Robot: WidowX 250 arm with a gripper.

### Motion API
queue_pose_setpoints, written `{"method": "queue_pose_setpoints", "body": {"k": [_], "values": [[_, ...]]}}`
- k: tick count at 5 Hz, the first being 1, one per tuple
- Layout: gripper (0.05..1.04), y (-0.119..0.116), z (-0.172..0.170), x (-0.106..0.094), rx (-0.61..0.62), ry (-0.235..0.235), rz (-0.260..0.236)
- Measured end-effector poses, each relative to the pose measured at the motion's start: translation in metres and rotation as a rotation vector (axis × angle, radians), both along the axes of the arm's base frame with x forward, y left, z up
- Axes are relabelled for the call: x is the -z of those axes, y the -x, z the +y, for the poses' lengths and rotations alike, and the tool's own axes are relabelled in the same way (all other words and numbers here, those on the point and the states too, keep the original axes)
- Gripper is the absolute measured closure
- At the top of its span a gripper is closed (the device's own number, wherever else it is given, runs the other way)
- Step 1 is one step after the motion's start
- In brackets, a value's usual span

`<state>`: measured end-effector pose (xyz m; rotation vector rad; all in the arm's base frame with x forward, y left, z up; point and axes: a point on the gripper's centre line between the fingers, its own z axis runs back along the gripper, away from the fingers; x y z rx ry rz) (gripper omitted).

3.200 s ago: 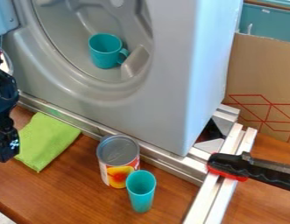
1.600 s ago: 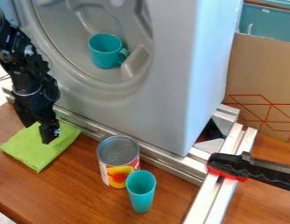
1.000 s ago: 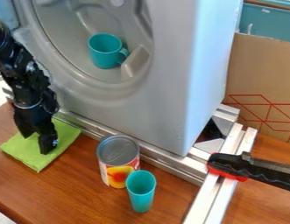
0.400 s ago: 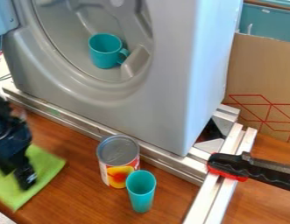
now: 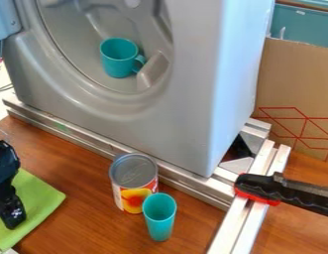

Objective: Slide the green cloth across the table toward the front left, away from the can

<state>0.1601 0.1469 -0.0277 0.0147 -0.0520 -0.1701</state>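
Observation:
At the left edge of the camera view, the black gripper [image 5: 9, 198] hangs low over the green cloth [image 5: 40, 199], its lower end at the cloth's surface. The cloth lies on the wooden table at the lower left, partly covered by the gripper and cut off by the view's edge. Whether any of it is gripped cannot be made out. To the right of the cloth stands a can [image 5: 134, 181] with a fruit label, upright, and just in front of it an upright teal cup [image 5: 159, 218]. A teal mug [image 5: 119, 58] sits inside the grey machine's round opening.
The large grey machine [image 5: 186, 114] rises behind the table, with a metal rail [image 5: 93, 144] along its base. A black-and-red clamp [image 5: 279, 191] grips the rail at the right. Behind it stands a cardboard box [image 5: 299, 89].
The gripper came in over the cloth, lowered onto it and then moved toward the lower left. The cloth slid the same way, away from the rail. Can, cup and mug stayed put.

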Motion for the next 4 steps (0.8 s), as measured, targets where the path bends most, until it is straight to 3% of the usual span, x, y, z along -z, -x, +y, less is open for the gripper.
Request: {"method": "queue_pose_setpoints", "body": {"k": [1,2,3,4], "values": [[0.083,-0.008,0.006,-0.012,0.013,-0.042,-0.034],[0.083,-0.018,0.012,-0.048,0.038,-0.081,-0.092],[0.083,-0.003,0.006,-0.076,0.065,-0.058,-0.013],[0.083,0.018,-0.004,-0.09,0.015,-0.019,0.09]]}}
